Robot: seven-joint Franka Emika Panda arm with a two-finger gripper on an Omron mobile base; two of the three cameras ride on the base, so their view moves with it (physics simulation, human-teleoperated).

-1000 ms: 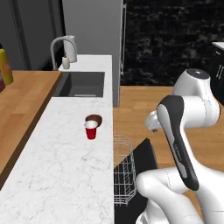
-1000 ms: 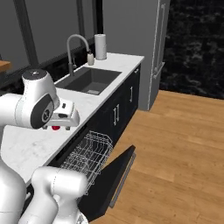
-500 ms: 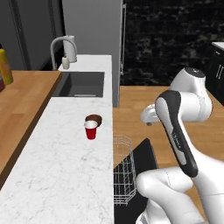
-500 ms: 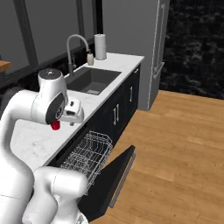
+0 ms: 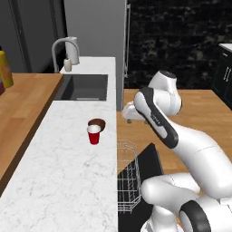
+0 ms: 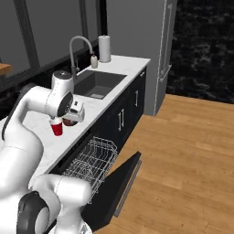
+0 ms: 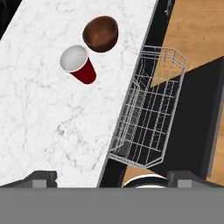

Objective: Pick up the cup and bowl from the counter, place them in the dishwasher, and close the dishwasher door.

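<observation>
Arm swung forward off the base toward the desk edge since a second ago | jaws (image 7: pixel 109 177) spread wide, empty, out in front of the desk (image 5: pixel 68 181) edge | 1 cup (image 7: pixel 78 64) upright, 1 bowl (image 7: pixel 100 33) just beside it, both on desk | 1 rack (image 7: pixel 146 109) pulled out | 1 door (image 6: pixel 119 183) lowered open

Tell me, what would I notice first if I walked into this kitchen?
Probably the big white robot arm bending beside the white counter. Next, the red cup standing beside the brown bowl on that counter. Below its edge, the dishwasher door hangs open with the wire rack pulled out.
</observation>
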